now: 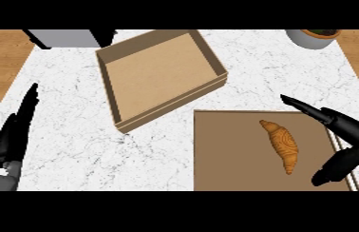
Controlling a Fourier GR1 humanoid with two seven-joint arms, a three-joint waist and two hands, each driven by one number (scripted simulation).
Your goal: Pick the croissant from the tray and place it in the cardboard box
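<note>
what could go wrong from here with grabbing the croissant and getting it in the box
1. The right robot hand is open beside the croissant, not yet around it; closing off-centre might nudge the long, curved pastry along the flat tray rather than grasp it.
2. The cardboard box sits rotated, its near wall between tray and interior; a low carry could clip that wall.
3. The left robot hand rests at the left edge, too far away to steady anything.
</note>
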